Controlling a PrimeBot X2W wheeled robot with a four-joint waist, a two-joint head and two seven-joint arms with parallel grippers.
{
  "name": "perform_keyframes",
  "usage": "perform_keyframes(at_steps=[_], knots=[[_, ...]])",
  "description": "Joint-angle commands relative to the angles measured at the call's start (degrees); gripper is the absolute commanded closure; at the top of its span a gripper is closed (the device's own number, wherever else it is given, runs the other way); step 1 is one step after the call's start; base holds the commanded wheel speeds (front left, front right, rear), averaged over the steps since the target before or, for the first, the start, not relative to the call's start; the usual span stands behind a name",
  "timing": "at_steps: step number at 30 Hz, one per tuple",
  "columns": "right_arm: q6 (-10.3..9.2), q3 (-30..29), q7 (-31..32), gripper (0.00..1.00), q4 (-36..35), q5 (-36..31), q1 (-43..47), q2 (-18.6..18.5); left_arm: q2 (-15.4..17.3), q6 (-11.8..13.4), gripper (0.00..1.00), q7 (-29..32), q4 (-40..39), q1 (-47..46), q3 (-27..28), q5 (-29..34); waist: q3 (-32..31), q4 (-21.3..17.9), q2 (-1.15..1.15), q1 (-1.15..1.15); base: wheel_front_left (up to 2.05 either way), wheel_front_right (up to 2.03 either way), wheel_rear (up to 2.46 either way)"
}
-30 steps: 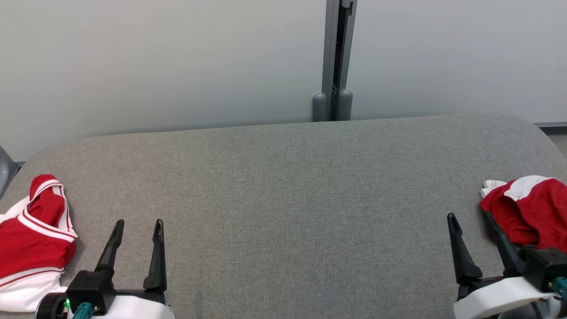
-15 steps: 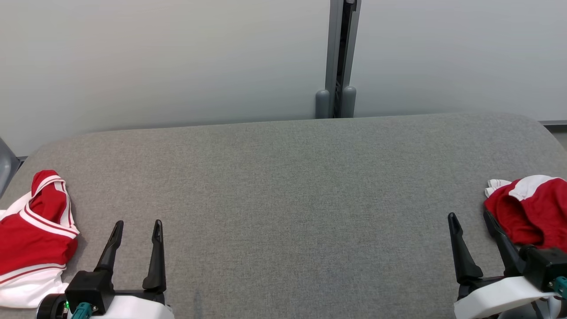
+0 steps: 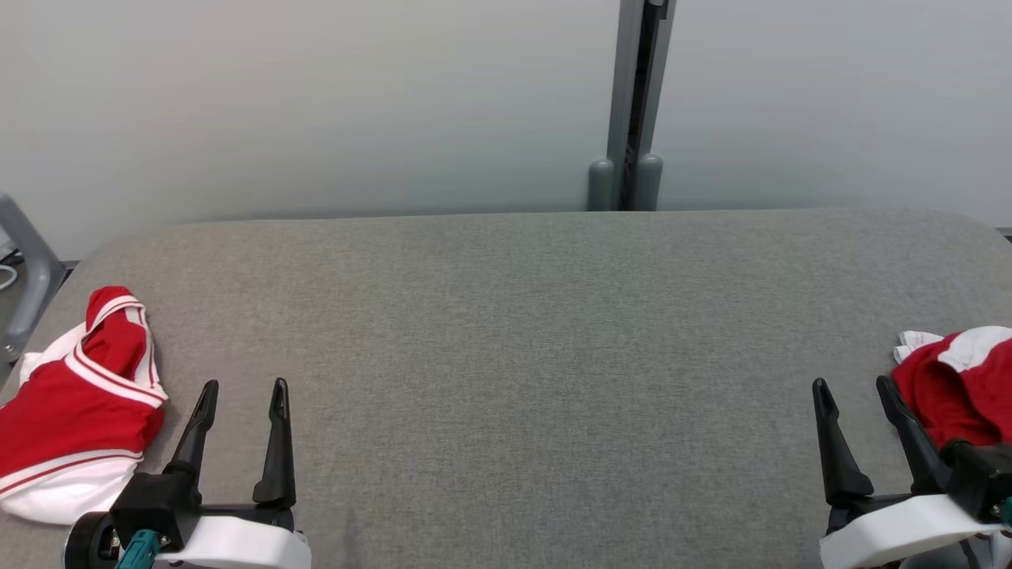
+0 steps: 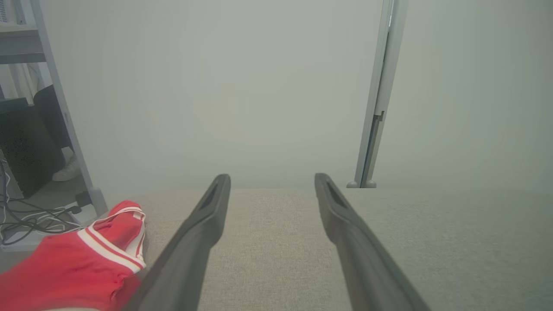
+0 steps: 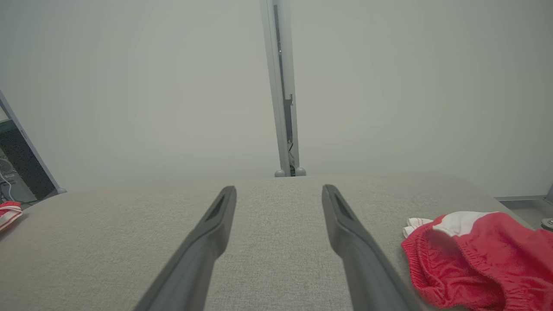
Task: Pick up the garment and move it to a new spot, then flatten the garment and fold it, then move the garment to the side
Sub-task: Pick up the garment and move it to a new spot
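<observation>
Two crumpled red-and-white garments lie on the grey fabric table [image 3: 506, 340]. One garment [image 3: 71, 411] is at the left edge, just left of my left gripper [image 3: 243, 387], which stands open and holds nothing. It also shows in the left wrist view, garment [image 4: 77, 268] beside the left gripper [image 4: 272, 179]. The other garment [image 3: 961, 383] is bunched at the right edge, close against the outer finger of my open, unladen right gripper [image 3: 852, 384]. In the right wrist view this garment [image 5: 475, 259] lies right of the right gripper [image 5: 279, 190].
A pale wall with a grey upright post [image 3: 632, 103] runs behind the table. A grey metal frame [image 3: 24, 276] stands off the table's left end, with cables and a dark box [image 4: 26, 151] beyond it. Bare grey cloth spans the stretch between my two grippers.
The whole head view has shifted, so the camera moved. The post and both garments sit further right in the picture. Both grippers stay open and hold nothing.
</observation>
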Motion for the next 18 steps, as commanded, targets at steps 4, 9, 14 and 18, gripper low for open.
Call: perform_keyframes(at_steps=[4,9,14,18], knots=[[0.01,0.5,0.1,0.0,-0.8,-0.5,0.5,0.1,0.3,-0.3,0.0,-0.5,0.2,-1.9,0.5,-0.1,0.5,4.4,0.0,0.0,0.0,0.0,0.0],[0.01,1.1,0.4,0.0,-1.1,-0.6,0.1,0.0,0.4,-0.5,0.0,-0.9,0.6,-2.3,1.4,-0.6,0.9,9.7,0.0,0.0,0.0,0.0,0.0],[0.01,2.1,0.6,0.0,-1.2,-0.3,-0.1,0.0,0.3,0.0,0.0,-1.1,0.5,-1.4,2.2,-0.4,1.2,14.5,0.0,0.0,0.0,0.0,0.0],[0.01,2.6,0.5,0.0,-1.3,-0.1,-0.2,0.0,0.0,-0.1,0.0,-1.3,0.1,-0.9,2.4,-0.3,1.4,17.9,0.0,0.0,0.0,0.0,0.0]])
